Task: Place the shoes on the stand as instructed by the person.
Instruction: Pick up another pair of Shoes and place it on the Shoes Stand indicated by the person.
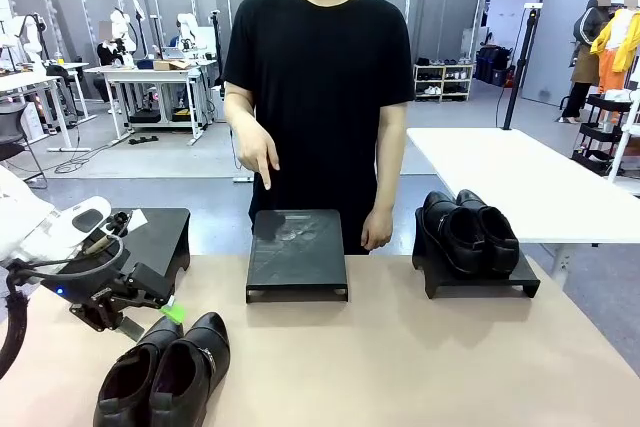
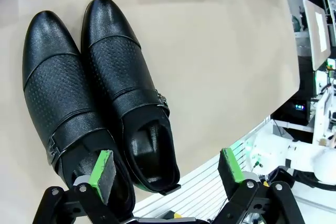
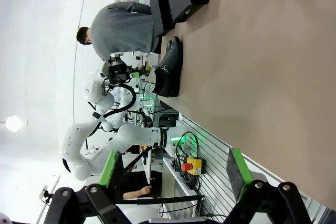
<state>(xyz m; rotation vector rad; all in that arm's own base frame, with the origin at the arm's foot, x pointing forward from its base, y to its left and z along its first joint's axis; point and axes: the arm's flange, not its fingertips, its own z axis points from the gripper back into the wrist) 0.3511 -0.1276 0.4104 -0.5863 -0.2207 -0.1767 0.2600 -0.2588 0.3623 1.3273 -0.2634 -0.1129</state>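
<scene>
Tabletop (image 1: 400,367): tan surface shared by robot and person, lab benches behind
Strapped pair (image 1: 165,377): lower left of the front view, side by side on the table, toes toward the far side, not yet on any stand
Left gripper (image 2: 167,170): jaws spread wide with nothing held, poised over the heel ends of the pair; one green pad (image 2: 102,174) hangs above a shoe's opening, contact cannot be told
Right gripper (image 3: 173,170): wide open and empty, well apart from the shoes
Handling: the glossy leather looks slick and the uppers likely give under pressure; the heel collar appears stiffest, so a pinch across the heel rim, one finger inside, seems safest; each shoe is probably light enough for one arm
Middle stand (image 1: 297,257): black and bare, centre of frame
Person's hand (image 1: 258,152): index finger pointing down at the middle stand
Second pair (image 1: 470,232): already resting on the right-hand stand (image 1: 480,285), right of frame
</scene>
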